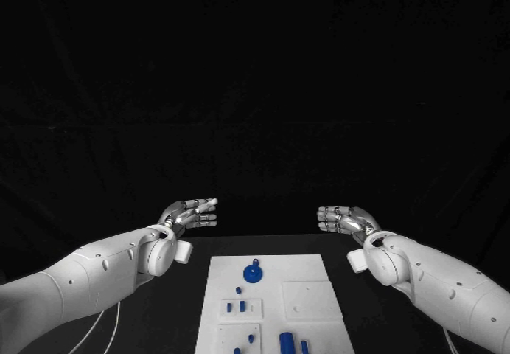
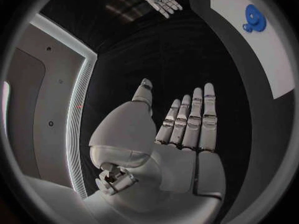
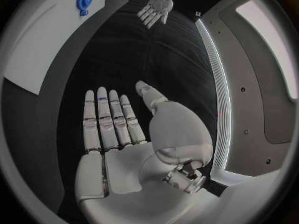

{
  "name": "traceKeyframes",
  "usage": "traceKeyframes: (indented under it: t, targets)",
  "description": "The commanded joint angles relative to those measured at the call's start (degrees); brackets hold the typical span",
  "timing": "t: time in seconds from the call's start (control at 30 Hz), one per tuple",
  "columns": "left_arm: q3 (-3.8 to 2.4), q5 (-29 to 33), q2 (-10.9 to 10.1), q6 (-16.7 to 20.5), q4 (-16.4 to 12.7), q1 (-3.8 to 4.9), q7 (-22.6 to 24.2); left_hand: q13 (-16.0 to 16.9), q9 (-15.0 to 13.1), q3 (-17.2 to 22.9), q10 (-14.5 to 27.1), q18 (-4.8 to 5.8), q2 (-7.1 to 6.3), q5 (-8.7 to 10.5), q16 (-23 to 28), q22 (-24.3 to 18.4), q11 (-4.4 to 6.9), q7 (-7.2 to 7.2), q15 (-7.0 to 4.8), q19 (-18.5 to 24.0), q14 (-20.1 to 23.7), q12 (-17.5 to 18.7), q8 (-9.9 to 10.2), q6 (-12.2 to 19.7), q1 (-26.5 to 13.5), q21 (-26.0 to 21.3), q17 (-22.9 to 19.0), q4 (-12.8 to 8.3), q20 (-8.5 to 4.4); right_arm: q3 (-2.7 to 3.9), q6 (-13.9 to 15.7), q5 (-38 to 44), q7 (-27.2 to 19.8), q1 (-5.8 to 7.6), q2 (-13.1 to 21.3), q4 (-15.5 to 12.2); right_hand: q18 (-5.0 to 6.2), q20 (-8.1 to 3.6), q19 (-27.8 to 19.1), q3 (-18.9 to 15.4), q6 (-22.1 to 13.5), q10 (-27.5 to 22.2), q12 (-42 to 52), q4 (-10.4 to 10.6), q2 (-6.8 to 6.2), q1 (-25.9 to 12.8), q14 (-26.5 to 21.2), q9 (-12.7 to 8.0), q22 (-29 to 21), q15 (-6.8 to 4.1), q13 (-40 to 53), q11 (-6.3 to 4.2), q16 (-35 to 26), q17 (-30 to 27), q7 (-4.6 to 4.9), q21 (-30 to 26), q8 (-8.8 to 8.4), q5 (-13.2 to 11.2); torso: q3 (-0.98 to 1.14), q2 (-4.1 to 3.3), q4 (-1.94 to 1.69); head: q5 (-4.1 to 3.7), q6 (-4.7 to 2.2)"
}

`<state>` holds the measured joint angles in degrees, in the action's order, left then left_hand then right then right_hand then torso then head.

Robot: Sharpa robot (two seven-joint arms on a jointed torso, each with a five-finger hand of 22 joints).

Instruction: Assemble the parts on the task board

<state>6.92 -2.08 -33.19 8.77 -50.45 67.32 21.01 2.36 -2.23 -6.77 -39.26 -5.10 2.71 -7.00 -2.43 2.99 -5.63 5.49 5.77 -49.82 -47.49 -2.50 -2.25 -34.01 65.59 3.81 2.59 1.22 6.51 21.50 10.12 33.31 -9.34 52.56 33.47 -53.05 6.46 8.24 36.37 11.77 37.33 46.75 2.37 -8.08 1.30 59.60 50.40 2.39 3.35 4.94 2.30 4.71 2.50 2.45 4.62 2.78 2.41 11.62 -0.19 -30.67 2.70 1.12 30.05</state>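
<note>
- Your left hand (image 1: 189, 214) hangs above the far left of the desk (image 1: 180, 295), beyond the far left corner of the task board (image 1: 308, 269). Fingers (image 2: 193, 119) lie straight and side by side, thumb set apart; they hold nothing.
- Your right hand (image 1: 346, 219) hangs opposite it, beyond the board's far right corner. Fingers (image 3: 109, 117) stretched out the same way, thumb off to one side, nothing between them.
- The two hands are well apart, palms turned toward each other, neither touching the board.
- The task board lies flat in the middle of the desk, between the two forearms, running from near you toward the far side.
- A round blue part (image 1: 253, 273) sits at the far end of the board, near its middle line.
- Small blue parts (image 1: 242, 305) stand in a square block on the left half, midway along.
- A larger blue cylinder (image 1: 286, 342) and a thinner one (image 1: 304, 346) lie at the near end.
</note>
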Motion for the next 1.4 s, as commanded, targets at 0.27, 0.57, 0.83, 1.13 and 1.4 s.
traceKeyframes:
  t: [0.27,0.57,0.83,1.13,1.4]
  targets:
    - [-1.34,0.29,-2.16,6.7,-7.53,-1.33,1.69,-2.36,2.23,6.77,39.26,5.1,-2.71,7.0,2.43,-2.99,5.63,-5.49,-5.77,49.82,47.49,2.5,2.25,34.01,-65.59,-3.81,-2.59,-1.22,-6.51,-4.31,6.92,-6.38,-3.84,1.54,2.28,-7.58,-6.46,-8.24,-36.37,-11.77,-37.33,-46.75,-2.37,8.08,-1.3,-59.6,-50.4,-2.39,-3.35,-4.94,-2.3,-4.71,-2.5,-2.45,-4.62,-2.78,-2.41,-11.62,0.14,-0.39,-2.09,-0.87,3.36]
    - [-4.11,1.18,-6.8,20.93,-23.42,-4.23,5.21,-2.36,2.23,6.77,39.26,5.1,-2.71,7.0,2.43,-2.99,5.63,-5.49,-5.77,49.82,47.49,2.5,2.25,34.01,-65.59,-3.81,-2.59,-1.22,-6.51,-13.61,21.57,-20.95,-12.83,4.82,7.12,-23.45,-6.46,-8.24,-36.37,-11.77,-37.33,-46.75,-2.37,8.08,-1.3,-59.6,-50.4,-2.39,-3.35,-4.94,-2.3,-4.71,-2.5,-2.45,-4.62,-2.78,-2.41,-11.62,0.19,-0.51,-2.7,-1.12,4.33]
    - [-6.23,1.86,-10.34,31.8,-35.55,-6.44,7.9,-2.36,2.23,6.77,39.26,5.1,-2.71,7.0,2.43,-2.99,5.63,-5.49,-5.77,49.82,47.49,2.5,2.25,34.01,-65.59,-3.81,-2.59,-1.22,-6.51,-19.92,31.52,-30.84,-18.93,7.05,10.4,-34.22,-6.46,-8.24,-36.37,-11.77,-37.33,-46.75,-2.37,8.08,-1.3,-59.6,-50.4,-2.39,-3.35,-4.94,-2.3,-4.71,-2.5,-2.45,-4.62,-2.78,-2.41,-11.62,0.19,-0.51,-2.7,-1.12,4.33]
    - [-6.92,2.08,-11.5,35.34,-39.51,-7.16,8.78,-2.36,2.23,6.77,39.26,5.1,-2.71,7.0,2.43,-2.99,5.63,-5.49,-5.77,49.82,47.49,2.5,2.25,34.01,-65.59,-3.81,-2.59,-1.22,-6.51,-21.5,34.0,-33.31,-20.45,7.6,11.22,-36.91,-6.46,-8.24,-36.37,-11.77,-37.33,-46.75,-2.37,8.08,-1.3,-59.6,-50.4,-2.39,-3.35,-4.94,-2.3,-4.71,-2.5,-2.45,-4.62,-2.78,-2.41,-11.62,0.19,-0.51,-2.7,-1.12,4.33]
    - [-6.92,2.08,-11.5,35.34,-39.51,-7.16,8.78,-2.36,2.23,6.77,39.26,5.1,-2.71,7.0,2.43,-2.99,5.63,-5.49,-5.77,49.82,47.49,2.5,2.25,34.01,-65.59,-3.81,-2.59,-1.22,-6.51,-21.5,34.0,-33.31,-20.45,7.6,11.22,-36.91,-6.46,-8.24,-36.37,-11.77,-37.33,-46.75,-2.37,8.08,-1.3,-59.6,-50.4,-2.39,-3.35,-4.94,-2.3,-4.71,-2.5,-2.45,-4.62,-2.78,-2.41,-11.62,0.19,-0.51,-2.7,-1.12,4.33]
